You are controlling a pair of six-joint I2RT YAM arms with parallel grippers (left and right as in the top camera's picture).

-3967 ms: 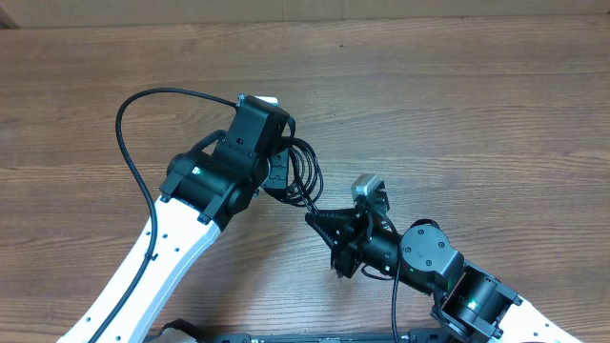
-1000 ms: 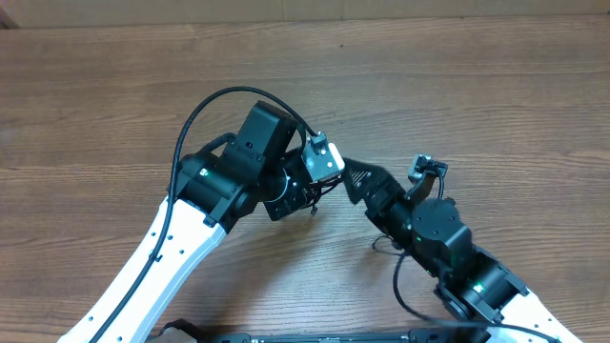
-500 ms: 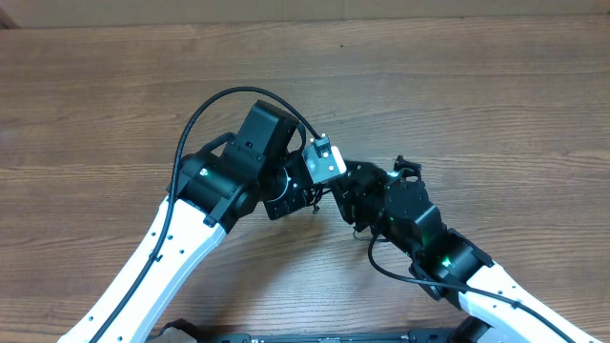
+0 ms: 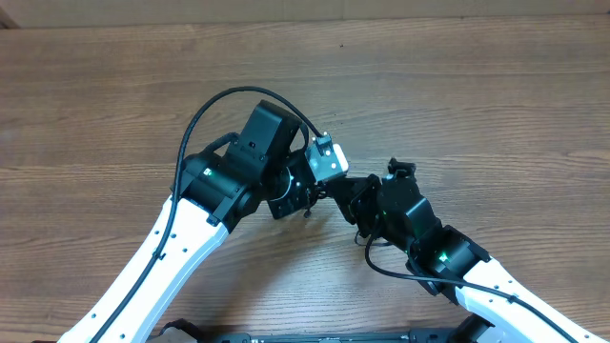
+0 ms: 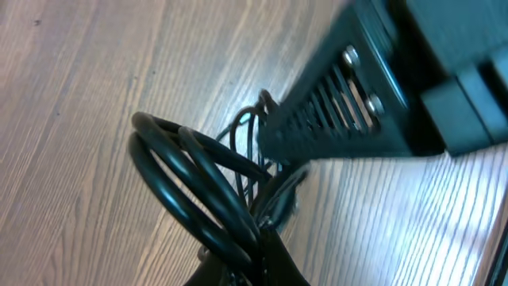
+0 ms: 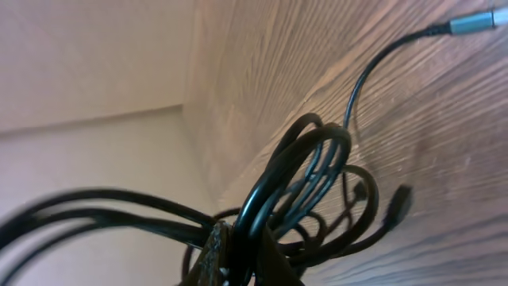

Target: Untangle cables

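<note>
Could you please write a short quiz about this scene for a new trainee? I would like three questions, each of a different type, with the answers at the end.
1. True or false: the cables lie alone on the table, far from the left tool and the right tool.
2. Multiple choice: in the right wrist view, the silvery plug tip is (A) free, in the air, (B) clamped in a tool, (C) plugged into a socket.
3. Short answer: in the overhead view, how many arms meet at the bundle?
Key: 1 false, both tools are at the bundle; 2 A; 3 two.
</note>
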